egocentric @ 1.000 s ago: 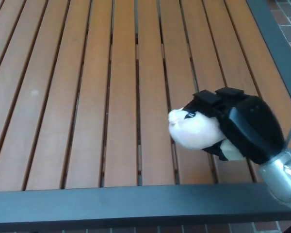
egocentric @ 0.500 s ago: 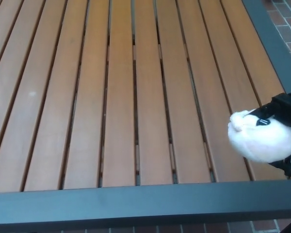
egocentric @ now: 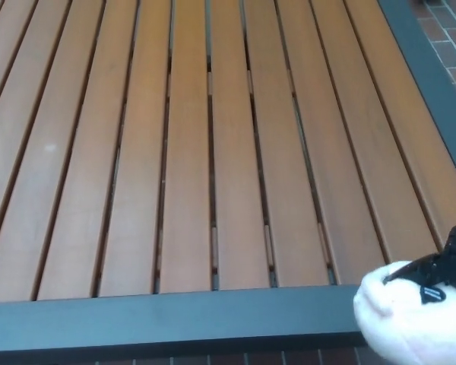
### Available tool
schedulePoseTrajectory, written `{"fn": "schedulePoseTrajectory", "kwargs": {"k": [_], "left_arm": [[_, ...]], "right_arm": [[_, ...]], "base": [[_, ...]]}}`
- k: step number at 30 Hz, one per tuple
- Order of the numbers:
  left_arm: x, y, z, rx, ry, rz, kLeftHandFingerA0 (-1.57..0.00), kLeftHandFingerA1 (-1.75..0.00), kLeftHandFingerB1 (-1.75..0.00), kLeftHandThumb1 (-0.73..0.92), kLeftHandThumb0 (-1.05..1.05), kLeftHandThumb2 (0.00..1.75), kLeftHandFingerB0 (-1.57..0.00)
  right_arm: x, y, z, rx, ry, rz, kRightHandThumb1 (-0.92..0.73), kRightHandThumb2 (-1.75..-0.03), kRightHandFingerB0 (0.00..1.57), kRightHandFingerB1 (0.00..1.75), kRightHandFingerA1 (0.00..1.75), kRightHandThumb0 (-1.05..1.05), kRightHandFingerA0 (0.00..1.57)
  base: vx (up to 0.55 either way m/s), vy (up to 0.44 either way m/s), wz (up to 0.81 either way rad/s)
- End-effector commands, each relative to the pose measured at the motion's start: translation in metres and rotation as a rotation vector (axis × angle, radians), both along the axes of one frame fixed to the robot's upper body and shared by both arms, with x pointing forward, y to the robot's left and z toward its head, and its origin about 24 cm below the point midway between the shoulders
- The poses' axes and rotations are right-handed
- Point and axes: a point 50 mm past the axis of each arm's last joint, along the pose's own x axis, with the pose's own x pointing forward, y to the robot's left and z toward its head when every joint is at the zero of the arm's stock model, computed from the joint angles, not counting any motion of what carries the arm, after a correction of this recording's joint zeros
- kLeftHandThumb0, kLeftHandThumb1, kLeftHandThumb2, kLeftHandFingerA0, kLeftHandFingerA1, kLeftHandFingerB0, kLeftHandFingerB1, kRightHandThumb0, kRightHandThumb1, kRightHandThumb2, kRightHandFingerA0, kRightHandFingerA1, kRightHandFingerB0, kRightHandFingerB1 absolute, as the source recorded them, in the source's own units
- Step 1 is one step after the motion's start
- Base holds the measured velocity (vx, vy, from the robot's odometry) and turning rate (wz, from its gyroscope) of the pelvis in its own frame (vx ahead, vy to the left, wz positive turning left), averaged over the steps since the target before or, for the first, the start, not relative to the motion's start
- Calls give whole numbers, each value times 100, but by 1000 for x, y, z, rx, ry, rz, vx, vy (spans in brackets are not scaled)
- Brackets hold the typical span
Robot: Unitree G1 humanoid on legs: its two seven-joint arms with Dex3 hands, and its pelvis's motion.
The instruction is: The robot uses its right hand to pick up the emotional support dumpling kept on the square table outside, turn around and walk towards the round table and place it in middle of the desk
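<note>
**Dumpling Held at the Lower Right Corner, Over the Worktop's Near Edge**

A white plush dumpling (egocentric: pixel 410 323) is seen in the bottom right corner of the head view, partly cut off by the lower edge of the picture. It is rounded and soft, with a small bump at its left side. Black fingers (egocentric: pixel 441 268) of the right hand (egocentric: pixel 450 270) are laid across its upper right part, and the dumpling is clamped by them; only a small portion of that hand is shown, the rest being cut off by the right edge. A small black tag with pale markings is seen on the dumpling just below the fingers; what is printed on it cannot be read.

The dumpling is placed in the picture over the near right part of the dark grey frame (egocentric: pixel 167 319) of the worktop (egocentric: pixel 190 152), and it overlaps the end of the last slat there. Whether it is touching the frame cannot be told from this view.

The worktop is made of long brown wooden slats running away from the camera, with narrow dark gaps between them. A dark grey border is seen along the near edge and along the right side. Beyond the right border, red brick paving (egocentric: pixel 448 30) is shown in the upper right corner, and a thin strip of the same paving is visible below the near frame.

The left hand is not shown.
</note>
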Motion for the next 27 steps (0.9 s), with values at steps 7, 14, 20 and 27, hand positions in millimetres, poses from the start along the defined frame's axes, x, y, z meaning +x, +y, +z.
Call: {"fn": "schedulePoseTrajectory", "kwargs": {"k": [7, 14, 20, 27], "left_arm": [[4, 7, 7, 43, -50, -15, -94, -108, -77, 53, -12, 84, -87], [4, 8, 8, 48, -51, -21, -96, -110, -80, 48, -12, 88, -90], [3, 8, 7, 55, -38, -20, -95, -108, -77, 52, -13, 86, -88], [2, 8, 7, 48, -46, -17, -95, -110, -78, 53, -13, 86, -87]], "right_arm": [[-6, 2, 15, 31, -17, 58, -52, -111, 97, 115, 131, -6, 106], [-6, 3, 16, 34, -7, 55, -53, -107, 100, 108, 120, -11, 108], [-6, 7, 15, 27, -9, 63, -53, -106, 97, 107, 140, -11, 100], [-7, 9, 14, 15, -3, 65, -56, -99, 96, 106, 138, -12, 100]], "base": [[0, 0, 0], [0, 3, 4], [-114, -5, 13], [-40, 140, 45]]}}
